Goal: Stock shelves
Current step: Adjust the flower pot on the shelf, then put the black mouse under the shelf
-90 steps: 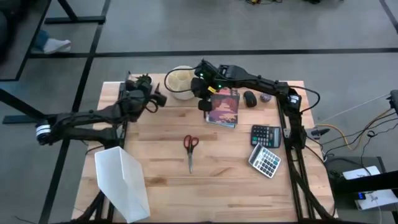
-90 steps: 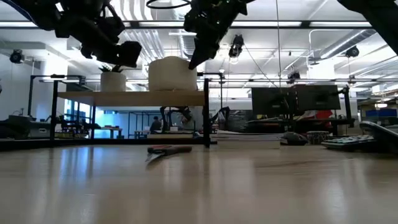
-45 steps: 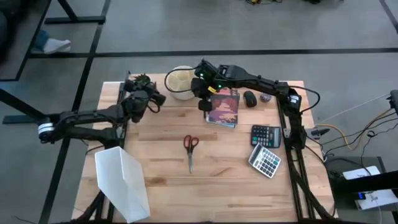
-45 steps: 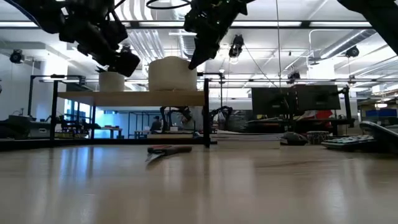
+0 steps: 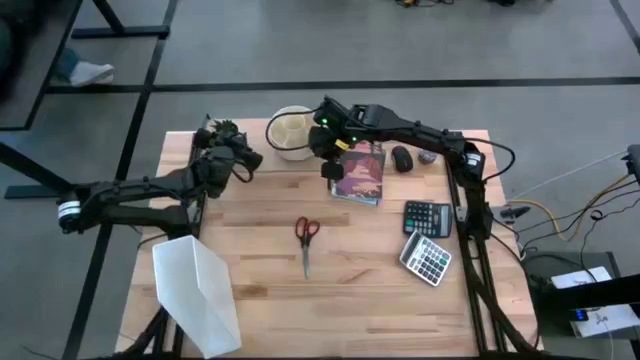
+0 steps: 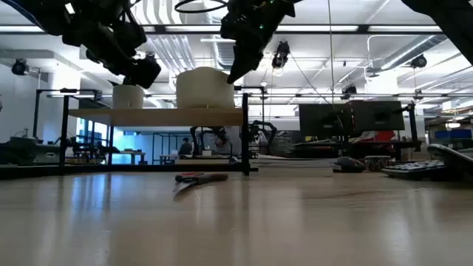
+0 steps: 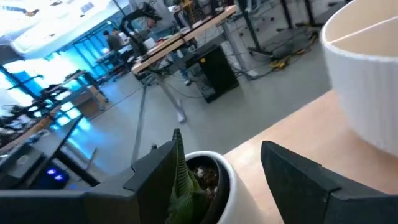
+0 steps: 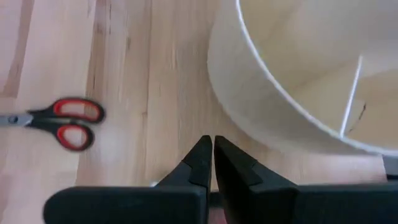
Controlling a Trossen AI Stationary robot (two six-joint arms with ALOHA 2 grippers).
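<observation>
Shelves here means one low riser shelf (image 6: 166, 117), a light-wood board on thin black legs, standing at the far side of the table (image 5: 260, 260) from the low camera. On its board stand a small white pot (image 6: 127, 96) holding a green plant (image 7: 184, 180) and, beside it, a wide cream ribbed container (image 6: 205, 88).

The left gripper (image 7: 217, 171) hangs just above the small pot with its jaws spread wide and empty, one finger to each side of the pot's rim, the plant's leaf rising between them. The cream container lies just beyond one open jaw.

The right gripper (image 8: 208, 163) hovers just beside the cream container, at its edge, with its jaws pressed together and nothing held. Below those closed jaws is the wooden board, and farther out past them lie red-handled scissors (image 5: 306, 237) on the table.

Near the right gripper, toward the right arm's base, lies a book (image 5: 360, 175), then a dark computer mouse (image 5: 402, 158) and two calculators (image 5: 427, 218). A white angled file holder (image 5: 197, 290) stands at the table's near left corner.
</observation>
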